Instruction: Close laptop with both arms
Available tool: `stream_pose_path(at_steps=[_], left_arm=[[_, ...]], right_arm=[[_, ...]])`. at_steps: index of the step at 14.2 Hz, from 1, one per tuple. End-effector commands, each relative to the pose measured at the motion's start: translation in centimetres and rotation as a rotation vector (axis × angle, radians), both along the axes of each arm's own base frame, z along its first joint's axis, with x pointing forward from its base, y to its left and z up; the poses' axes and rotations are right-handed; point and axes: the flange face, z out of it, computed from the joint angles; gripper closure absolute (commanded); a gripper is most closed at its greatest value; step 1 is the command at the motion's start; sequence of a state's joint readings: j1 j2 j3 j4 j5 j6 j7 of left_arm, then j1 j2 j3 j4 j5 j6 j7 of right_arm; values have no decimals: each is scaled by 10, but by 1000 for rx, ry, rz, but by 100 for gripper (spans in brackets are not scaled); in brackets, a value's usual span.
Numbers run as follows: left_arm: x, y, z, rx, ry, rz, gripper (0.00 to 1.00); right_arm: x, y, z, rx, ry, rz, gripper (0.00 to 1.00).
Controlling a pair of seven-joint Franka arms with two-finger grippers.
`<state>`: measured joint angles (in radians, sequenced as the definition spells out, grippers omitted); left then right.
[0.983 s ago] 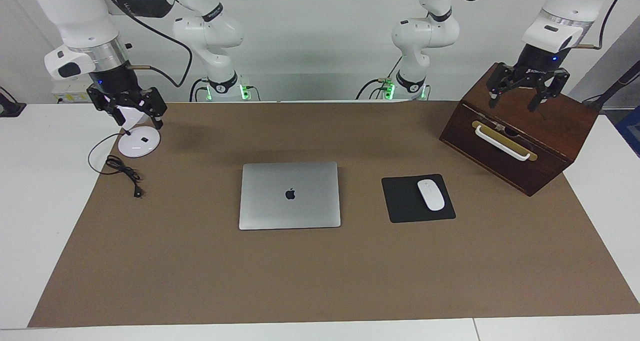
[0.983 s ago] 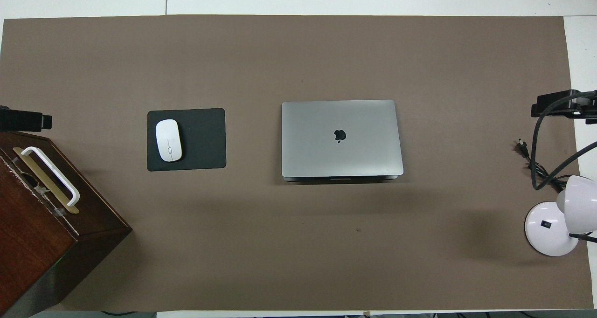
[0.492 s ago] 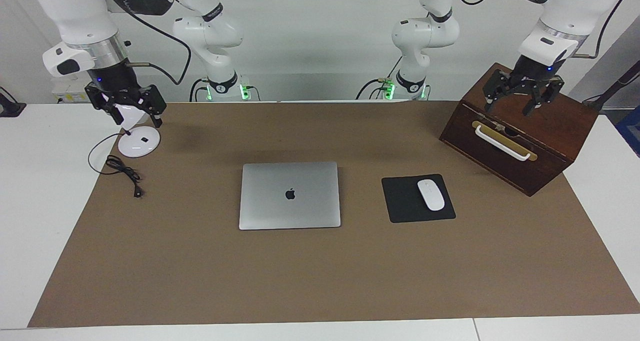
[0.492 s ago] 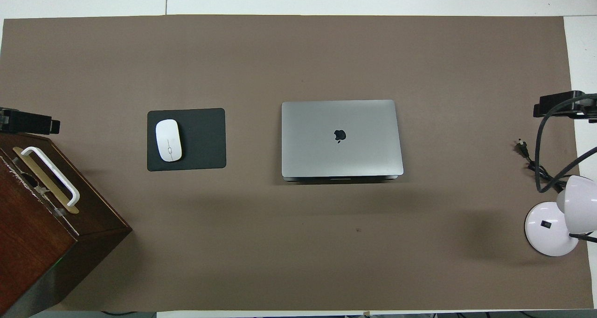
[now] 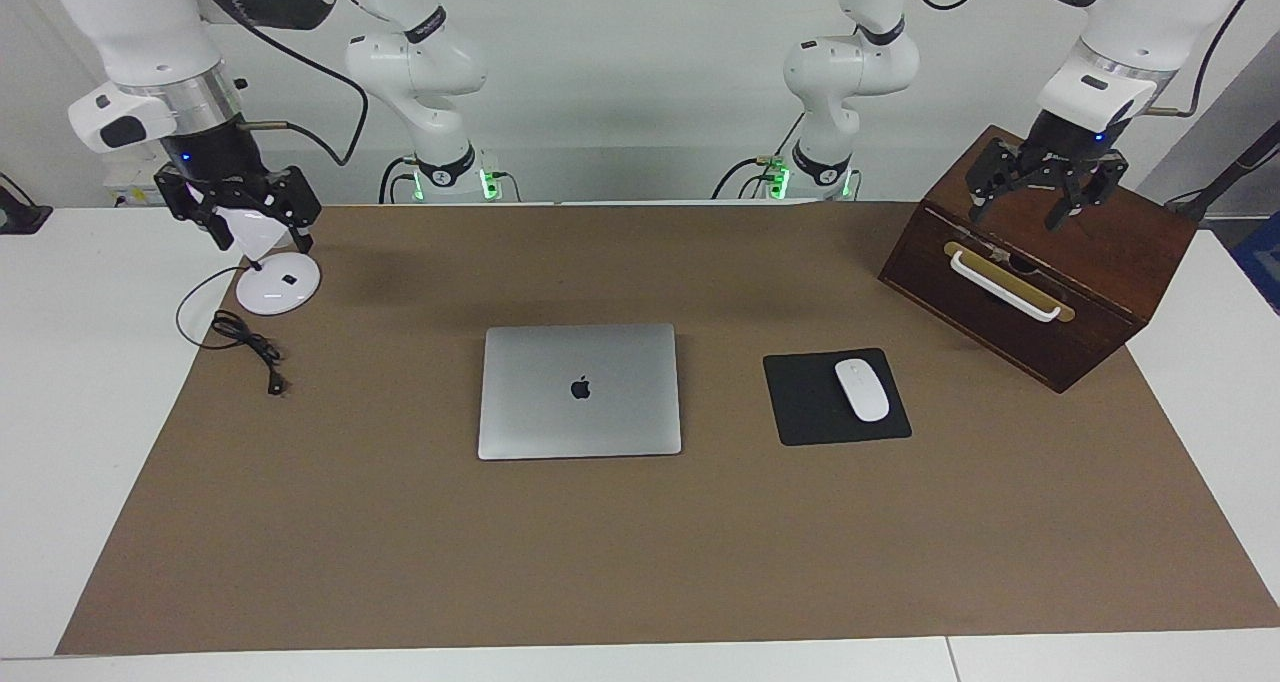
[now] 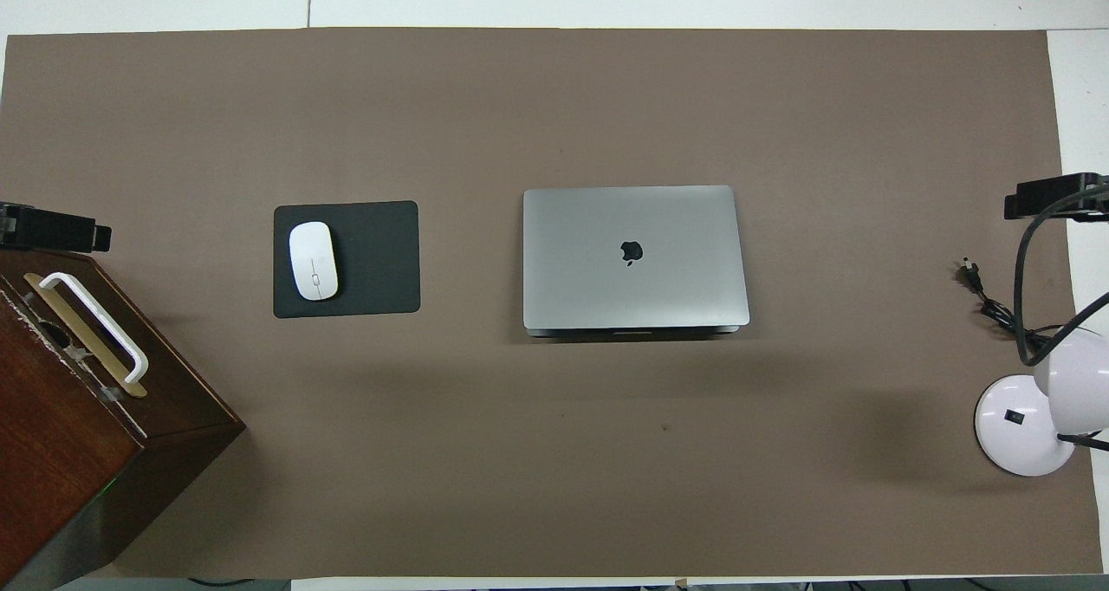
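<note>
The silver-grey laptop lies flat in the middle of the brown mat with its lid down and the apple logo facing up; it also shows in the overhead view. My left gripper hangs open over the wooden box at the left arm's end of the table, well apart from the laptop; its tip shows in the overhead view. My right gripper hangs open over the white lamp at the right arm's end, also well apart from the laptop; its tip shows in the overhead view. Neither gripper holds anything.
A dark wooden box with a white handle stands at the left arm's end. A black mouse pad with a white mouse lies beside the laptop. A white desk lamp and its black cable sit at the right arm's end.
The left gripper has come down a little and the right gripper has risen a little. The laptop has not moved.
</note>
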<state>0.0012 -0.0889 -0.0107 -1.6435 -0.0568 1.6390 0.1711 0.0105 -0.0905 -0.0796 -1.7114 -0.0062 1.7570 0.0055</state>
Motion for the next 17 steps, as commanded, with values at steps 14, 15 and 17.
stream_pose_path(at_steps=[14,15,17], left_arm=[[-1,4,5,9,19,82,0],[-2,5,4,9,25,84,0],[-8,6,-1,11,69,83,0]], right_arm=[[-19,4,-3,6,140,40,0],[-20,4,-4,7,150,37,0],[-22,4,-5,8,166,37,0]])
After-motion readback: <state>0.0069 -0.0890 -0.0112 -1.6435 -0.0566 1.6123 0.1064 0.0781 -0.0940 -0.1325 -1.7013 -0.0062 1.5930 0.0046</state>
